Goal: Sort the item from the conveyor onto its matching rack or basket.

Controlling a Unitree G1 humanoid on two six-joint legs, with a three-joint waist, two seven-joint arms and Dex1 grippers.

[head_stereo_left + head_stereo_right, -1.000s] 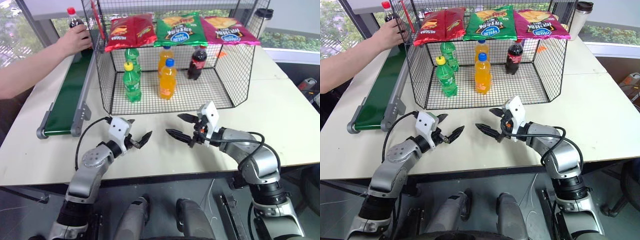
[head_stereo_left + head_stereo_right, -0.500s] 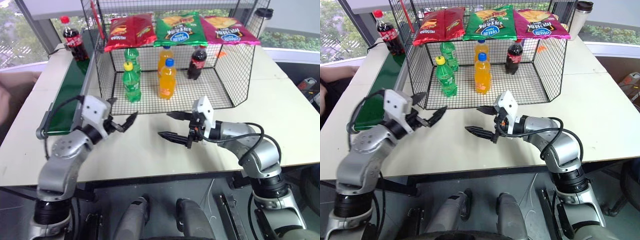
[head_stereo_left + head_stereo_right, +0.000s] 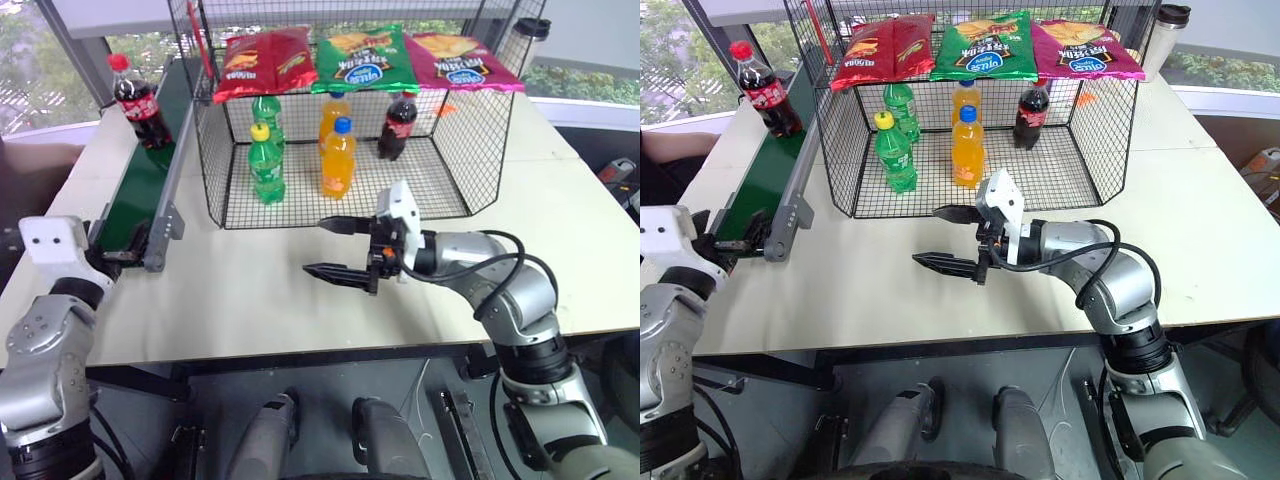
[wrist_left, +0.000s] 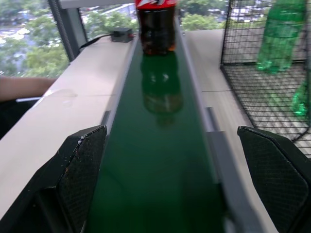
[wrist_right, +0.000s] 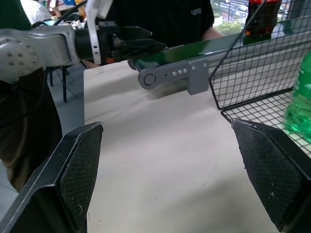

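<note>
The cola bottle [image 3: 137, 88] is seen standing upright on the far stretch of the conveyor [image 3: 140, 190], its long axis vertical and its red cap uppermost. In the left wrist view it lies straight ahead of the left gripper [image 4: 180, 174], centred between the two fingers but well apart from them; its cap and upper label are cut off there, and its reflection is carried on the belt in front of it. The left gripper is held at the near end of the conveyor with its jaws spread wide and nothing between them; in the head views its fingers are largely hidden behind the white wrist housing.

The right gripper [image 3: 335, 248] is held above the white table [image 3: 270, 300], in front of the black wire basket [image 3: 350, 200], with its fingers wide apart and nothing gripped. The fingers are pointed towards the conveyor's near end.

An identical cola bottle [image 3: 397, 126] is found upright inside the basket, beside two orange soda bottles [image 3: 338, 158] and two green soda bottles [image 3: 266, 163]. Three chip bags [image 3: 362, 55] are laid on the rack above them. The rearmost bottles are partly hidden by the ones in front.
</note>
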